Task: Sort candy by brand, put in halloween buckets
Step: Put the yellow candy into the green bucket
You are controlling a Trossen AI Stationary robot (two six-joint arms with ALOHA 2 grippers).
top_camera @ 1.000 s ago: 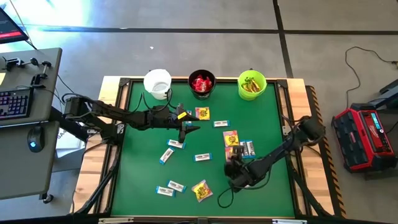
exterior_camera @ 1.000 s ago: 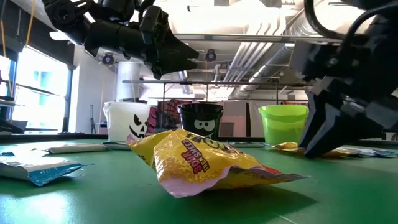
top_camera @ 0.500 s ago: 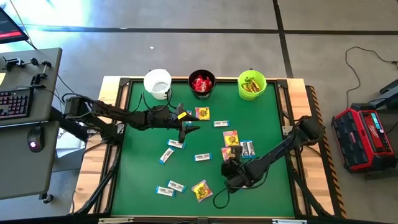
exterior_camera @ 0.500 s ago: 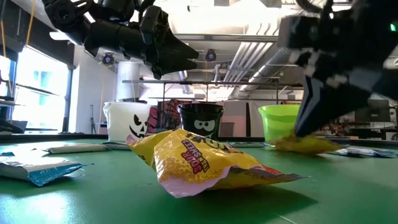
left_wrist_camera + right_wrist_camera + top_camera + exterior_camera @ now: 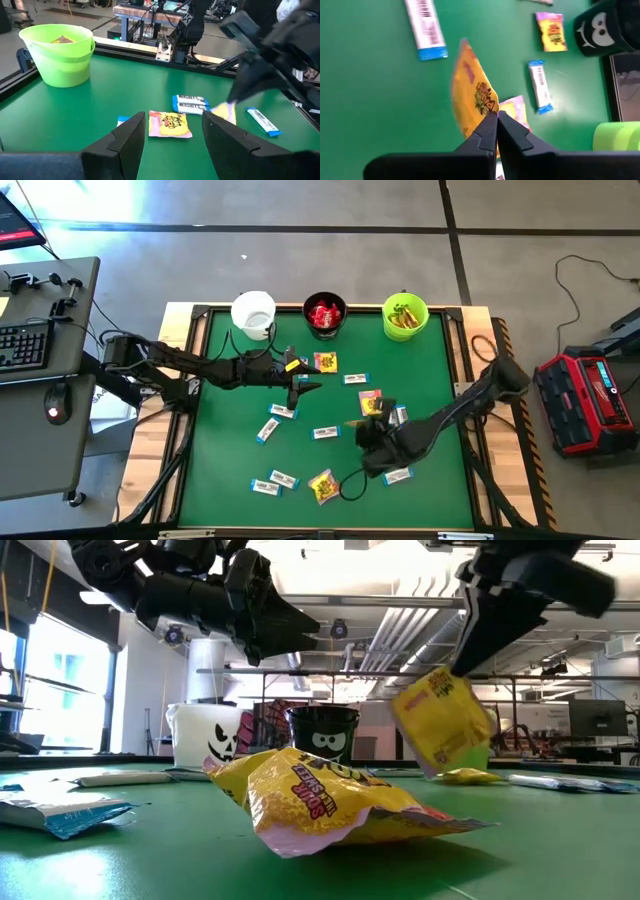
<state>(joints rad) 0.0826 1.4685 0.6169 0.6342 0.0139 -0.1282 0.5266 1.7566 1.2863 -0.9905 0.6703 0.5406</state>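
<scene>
My right end effector (image 5: 496,116) is pinched fully shut on the edge of a yellow-and-pink packet (image 5: 472,95), which hangs clear of the green table (image 5: 230,460) just right of the frame's centre in the high view. In the low view that packet (image 5: 440,722) dangles tilted in the upper right, above another yellow packet lying flat (image 5: 466,776) on the table.

My left end effector (image 5: 306,383) hovers above the table left of centre in the high view, fingers (image 5: 129,142) partly open with nothing between them. Just ahead of it, in the left wrist view, lie a flat yellow-and-pink packet (image 5: 170,123) and a white-and-blue bar (image 5: 189,104).

The three buckets stand in a row along the top edge of the table in the high view: the white bucket (image 5: 253,313) on the left, the black bucket (image 5: 324,316) in the middle with red packets inside, and the lime green bucket (image 5: 405,317) on the right with yellow packets inside.

More candy is scattered on the table: a yellow-and-pink packet near the top centre (image 5: 326,362), one low in the frame (image 5: 323,485), which fills the foreground of the low view (image 5: 330,804), and white-and-blue bars left of centre (image 5: 270,428) and lower left (image 5: 273,481).
</scene>
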